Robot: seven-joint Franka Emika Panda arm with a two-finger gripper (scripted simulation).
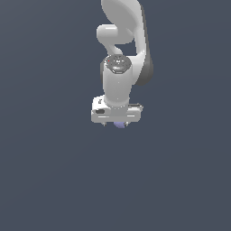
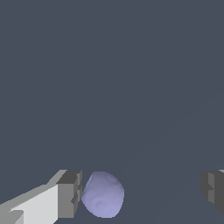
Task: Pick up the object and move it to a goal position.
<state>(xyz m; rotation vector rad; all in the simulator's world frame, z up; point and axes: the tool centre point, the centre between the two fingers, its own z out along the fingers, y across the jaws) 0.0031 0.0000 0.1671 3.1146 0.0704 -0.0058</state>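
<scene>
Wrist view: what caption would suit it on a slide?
Open jaws straddle the lavender-blue ball, which sits close beside one finger, far from the other.

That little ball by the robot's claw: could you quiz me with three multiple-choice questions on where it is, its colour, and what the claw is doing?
1. Where is the ball?
A. Between the end effector's fingers, close to one
B. Far off to the side
C. On top of the arm

2. What colour is the ball?
A. Red
B. Lavender-blue
C. Green

3. How are the fingers of the end effector set?
A. Closed on the ball
B. Spread wide
C. Hidden

Answers: 1 A, the wrist view shows it beside one finger. 2 B, both views show it. 3 B, a wide gap separates the ball from the other finger.
</scene>
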